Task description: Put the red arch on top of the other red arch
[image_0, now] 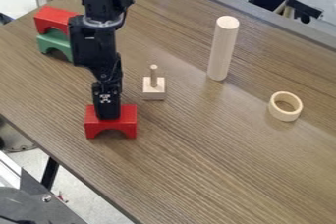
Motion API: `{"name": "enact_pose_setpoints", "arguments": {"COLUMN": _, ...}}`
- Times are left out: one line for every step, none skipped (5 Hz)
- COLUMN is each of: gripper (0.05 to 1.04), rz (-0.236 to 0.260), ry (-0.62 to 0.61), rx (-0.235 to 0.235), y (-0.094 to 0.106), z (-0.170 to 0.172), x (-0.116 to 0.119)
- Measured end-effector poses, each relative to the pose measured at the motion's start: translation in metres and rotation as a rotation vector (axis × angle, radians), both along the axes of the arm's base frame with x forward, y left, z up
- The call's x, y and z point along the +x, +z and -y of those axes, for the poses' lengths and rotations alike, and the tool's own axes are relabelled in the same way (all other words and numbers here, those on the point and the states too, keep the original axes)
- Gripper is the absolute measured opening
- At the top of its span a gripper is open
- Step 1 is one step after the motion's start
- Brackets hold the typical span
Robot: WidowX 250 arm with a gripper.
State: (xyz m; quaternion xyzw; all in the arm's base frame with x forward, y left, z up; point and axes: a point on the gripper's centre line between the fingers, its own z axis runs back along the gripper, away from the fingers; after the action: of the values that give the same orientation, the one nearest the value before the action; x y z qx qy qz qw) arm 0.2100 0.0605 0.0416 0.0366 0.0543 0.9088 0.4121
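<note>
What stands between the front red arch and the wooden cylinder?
In the camera view, a wooden block with a peg stands between the arch and the cylinder.

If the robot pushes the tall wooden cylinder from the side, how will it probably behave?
The cylinder would probably tip easily, since it stands upright and is tall for its narrow base. Once down, it would likely roll, as its side is round. It looks like plain wood, so it should stay stiff.

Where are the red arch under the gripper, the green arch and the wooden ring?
Red arch [128,126]: camera view, right part of its front.
Green arch [55,40]: camera view, body above its opening.
Wooden ring [283,114]: camera view, near wall.
</note>
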Motion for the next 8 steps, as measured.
{"name": "enact_pose_setpoints", "arguments": {"gripper": 1.0, "rz": 0.005, "ry": 0.014, "rx": 0.004, "y": 0.0, "z": 0.001, "x": -0.003}}
{"name": "enact_pose_setpoints", "arguments": {"gripper": 0.999, "rz": 0.008, "ry": -0.008, "rx": 0.008, "y": 0.003, "z": 0.006, "x": -0.007}}
{"name": "enact_pose_setpoints", "arguments": {"gripper": 0.999, "rz": 0.044, "ry": -0.05, "rx": 0.014, "y": 0.016, "z": 0.011, "x": -0.01}}
{"name": "enact_pose_setpoints", "arguments": {"gripper": 0.999, "rz": 0.051, "ry": -0.15, "rx": -0.005, "y": 0.021, "z": 0.015, "x": -0.019}}
{"name": "enact_pose_setpoints", "arguments": {"gripper": 0.999, "rz": 0.037, "ry": -0.185, "rx": -0.027, "y": 0.015, "z": 0.014, "x": -0.027}}
{"name": "enact_pose_setpoints", "arguments": {"gripper": 0.999, "rz": -0.011, "ry": -0.163, "rx": -0.041, "y": -0.006, "z": 0.012, "x": -0.03}}
{"name": "enact_pose_setpoints", "arguments": {"gripper": 0.996, "rz": 0.004, "ry": -0.134, "rx": -0.03, "y": -0.019, "z": 0.009, "x": -0.027}}
{"name": "enact_pose_setpoints", "arguments": {"gripper": 0.947, "rz": 0.033, "ry": -0.095, "rx": -0.047, "y": -0.022, "z": 0.005, "x": -0.025}}
